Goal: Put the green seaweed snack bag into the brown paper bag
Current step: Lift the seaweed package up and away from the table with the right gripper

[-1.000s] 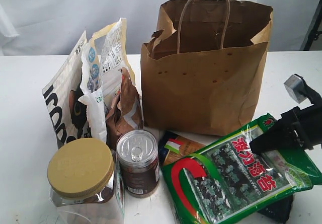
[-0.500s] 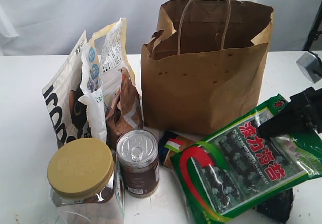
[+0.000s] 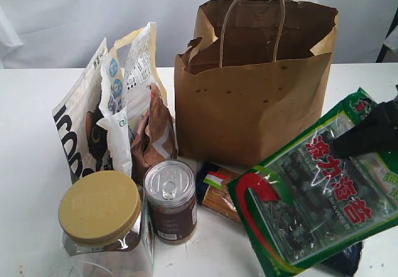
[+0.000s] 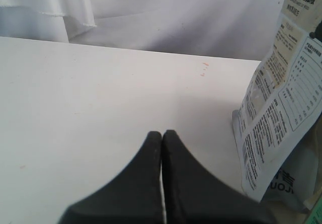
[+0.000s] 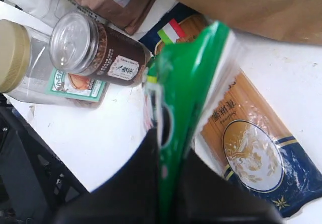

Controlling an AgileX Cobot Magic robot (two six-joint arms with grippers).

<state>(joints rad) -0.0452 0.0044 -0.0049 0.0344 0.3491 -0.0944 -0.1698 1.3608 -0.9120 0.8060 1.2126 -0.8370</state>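
Exterior view gives us the snack bag (image 3: 317,190) at the front right of the table (image 3: 31,121). It is tilted, with its upper right edge raised and its lower left corner low. It is outside the paper bag (image 3: 249,103), just in front of it and to its right. The paper bag stands upright with its mouth facing up and its loop handles above the rim. The right gripper (image 3: 339,147) comes in from the right edge and holds the snack bag at its raised side. In the right wrist view we see this grip more clearly: the two black fingers (image 5: 131,183) are closed narrowly on the green edge of the packet, one on each side.

Under the snack bag lies the spaghetti packet (image 3: 217,193), partly covered by it. We cannot tell if the low corner of the snack bag touches the table. A can (image 3: 170,199) and a jar (image 3: 102,218) with a beige lid stand at the front left, close together.

In the left wrist view, the left gripper (image 4: 162,136) hangs over bare table with its fingertips pressed together and nothing between them. A printed white pouch (image 4: 271,113) stands beside it.
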